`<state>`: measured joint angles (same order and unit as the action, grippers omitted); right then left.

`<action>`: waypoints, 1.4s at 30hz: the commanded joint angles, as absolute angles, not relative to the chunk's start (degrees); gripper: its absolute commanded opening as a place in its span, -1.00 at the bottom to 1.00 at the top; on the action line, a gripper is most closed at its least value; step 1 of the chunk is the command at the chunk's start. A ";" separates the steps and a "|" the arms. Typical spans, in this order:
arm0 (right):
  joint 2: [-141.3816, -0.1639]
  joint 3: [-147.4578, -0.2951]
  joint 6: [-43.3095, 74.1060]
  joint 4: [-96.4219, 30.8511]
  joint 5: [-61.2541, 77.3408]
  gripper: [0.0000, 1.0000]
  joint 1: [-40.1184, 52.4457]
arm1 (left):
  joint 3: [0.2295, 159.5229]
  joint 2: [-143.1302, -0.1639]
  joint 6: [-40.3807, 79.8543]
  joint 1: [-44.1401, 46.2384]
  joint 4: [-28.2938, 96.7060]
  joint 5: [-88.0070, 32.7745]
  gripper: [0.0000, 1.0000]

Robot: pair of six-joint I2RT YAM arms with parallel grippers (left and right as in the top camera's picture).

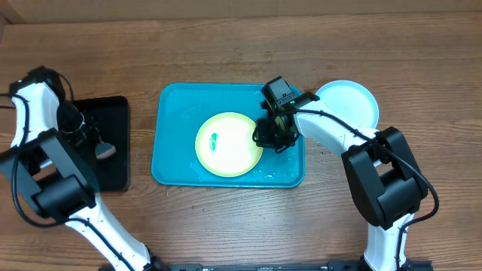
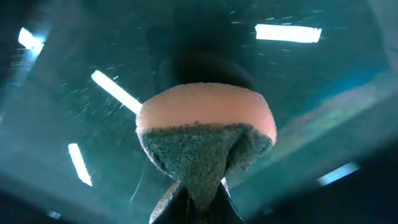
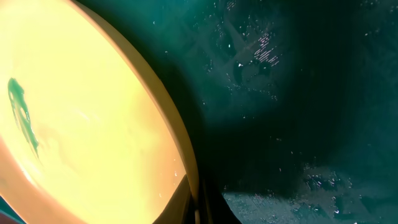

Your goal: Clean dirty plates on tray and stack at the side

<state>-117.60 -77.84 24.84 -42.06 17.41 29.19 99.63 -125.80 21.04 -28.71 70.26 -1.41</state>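
I'm counting two plates. One round yellow-green plastic plate [image 1: 228,143], carrying a teal smear [image 1: 214,141], is lying in the large turquoise plastic tray [image 1: 173,113]. The right gripper [image 1: 273,135] is pinching its rim between closed jaws. One light blue plate [image 1: 350,102] is resting behind those jaws, off the tray. The left gripper [image 1: 102,150] is clamping one pink sponge [image 2: 205,112], rough green on top, over the black tray [image 1: 113,113].

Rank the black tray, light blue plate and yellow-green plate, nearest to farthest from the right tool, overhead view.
1. yellow-green plate, in the turquoise tray, beside the right tool.
2. light blue plate, on the table, right of that tray.
3. black tray, far left.
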 commanded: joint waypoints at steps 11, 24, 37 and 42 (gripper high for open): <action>-120.42 -77.21 25.28 -42.74 15.07 -0.92 29.56 | 102.87 -129.43 19.70 -29.67 73.30 -1.45 -0.50; -120.42 -77.21 25.30 -42.70 15.09 -0.92 29.56 | 99.46 -129.78 18.09 -30.04 71.94 -1.48 -0.56; -120.42 -77.21 25.30 -42.87 15.09 -0.92 29.56 | 108.09 -129.40 12.36 -30.09 76.66 -8.80 -0.92; -120.42 -77.21 25.30 -42.72 15.09 -0.92 29.56 | 106.69 -129.49 12.40 -30.09 74.65 -7.77 -0.91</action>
